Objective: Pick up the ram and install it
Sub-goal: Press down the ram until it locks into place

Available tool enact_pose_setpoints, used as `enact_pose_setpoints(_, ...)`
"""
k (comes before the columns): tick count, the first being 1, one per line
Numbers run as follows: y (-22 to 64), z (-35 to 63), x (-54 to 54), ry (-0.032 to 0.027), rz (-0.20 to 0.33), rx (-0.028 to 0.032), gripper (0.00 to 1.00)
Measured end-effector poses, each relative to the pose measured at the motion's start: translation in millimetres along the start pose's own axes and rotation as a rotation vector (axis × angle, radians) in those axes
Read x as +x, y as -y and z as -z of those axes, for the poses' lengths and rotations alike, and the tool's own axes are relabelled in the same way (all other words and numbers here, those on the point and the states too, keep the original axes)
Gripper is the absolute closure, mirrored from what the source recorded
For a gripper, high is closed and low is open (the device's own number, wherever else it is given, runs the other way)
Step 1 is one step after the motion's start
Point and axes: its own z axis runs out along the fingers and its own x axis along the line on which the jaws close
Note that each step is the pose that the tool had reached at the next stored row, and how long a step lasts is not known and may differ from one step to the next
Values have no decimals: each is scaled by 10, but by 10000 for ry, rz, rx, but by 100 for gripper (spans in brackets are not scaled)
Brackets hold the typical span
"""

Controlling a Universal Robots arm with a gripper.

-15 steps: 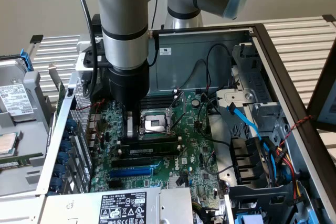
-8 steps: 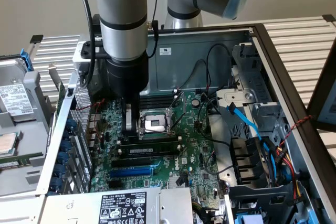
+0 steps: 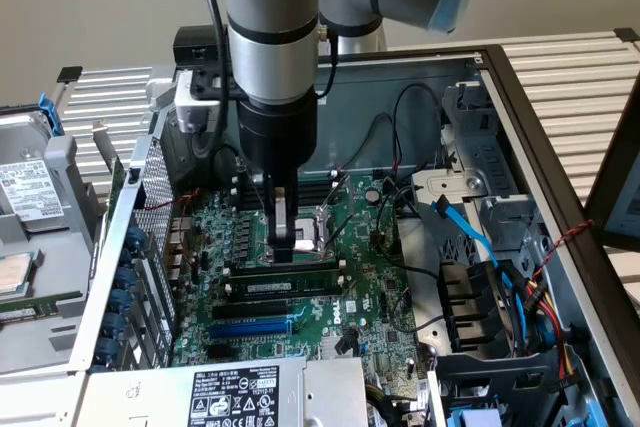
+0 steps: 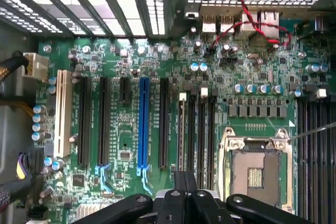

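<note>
Black gripper (image 3: 285, 247) held, closed narrow, above long thin green ram stick (image 3: 290, 269) seated in black slot, left of silver CPU socket (image 3: 322, 227). Install step; needs firm straight push.

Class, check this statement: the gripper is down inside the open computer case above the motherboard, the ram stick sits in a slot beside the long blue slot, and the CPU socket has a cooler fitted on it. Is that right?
Not quite. The CPU socket is bare, with no cooler on it, as the wrist view shows. The rest holds: the gripper is down inside the case above the motherboard, and the ram sits in a slot near the blue slot.
</note>
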Motion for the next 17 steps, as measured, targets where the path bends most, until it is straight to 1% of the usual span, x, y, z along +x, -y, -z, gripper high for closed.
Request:
enact_pose_setpoints(2, 88, 4, 5, 1, 1, -3, 89)
enact_pose_setpoints(3, 104, 7, 6, 6, 5, -11, 89)
enact_pose_setpoints(17, 106, 28, 9, 4, 84, -11, 89)
